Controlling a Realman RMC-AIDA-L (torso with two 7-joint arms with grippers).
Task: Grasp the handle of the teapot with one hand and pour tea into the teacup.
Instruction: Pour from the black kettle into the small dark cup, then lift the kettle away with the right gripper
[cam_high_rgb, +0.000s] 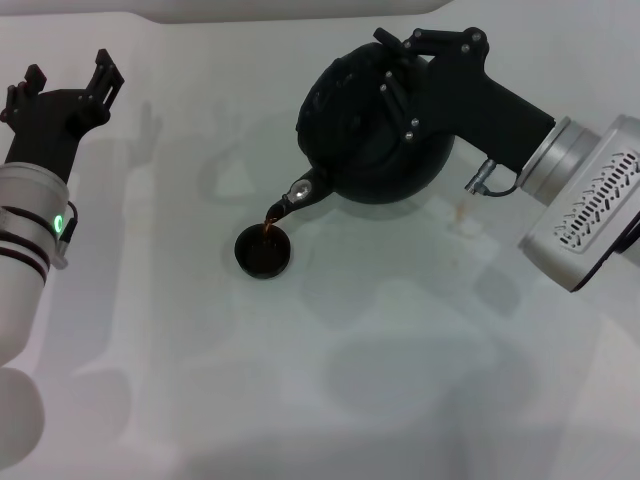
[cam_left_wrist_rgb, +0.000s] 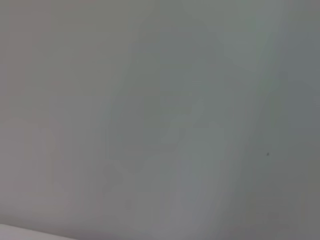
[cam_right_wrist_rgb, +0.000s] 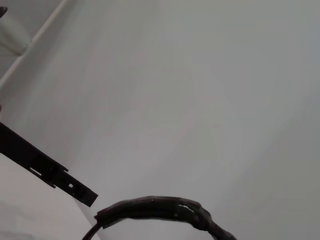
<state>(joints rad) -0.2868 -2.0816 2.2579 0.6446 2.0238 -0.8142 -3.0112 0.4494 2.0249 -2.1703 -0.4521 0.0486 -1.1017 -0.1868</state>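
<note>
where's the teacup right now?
In the head view the teacup sits on the white table near centre, just below the spout of the tilted teapot, which the right gripper holds; tea streams into it.

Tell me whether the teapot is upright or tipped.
Tipped. The right gripper holds the teapot with its spout angled down, and tea streams into the teacup.

Only a bare pale grey surface (cam_left_wrist_rgb: 160, 120) shows (one tiny dark speck (cam_left_wrist_rgb: 267, 154) on it).
</note>
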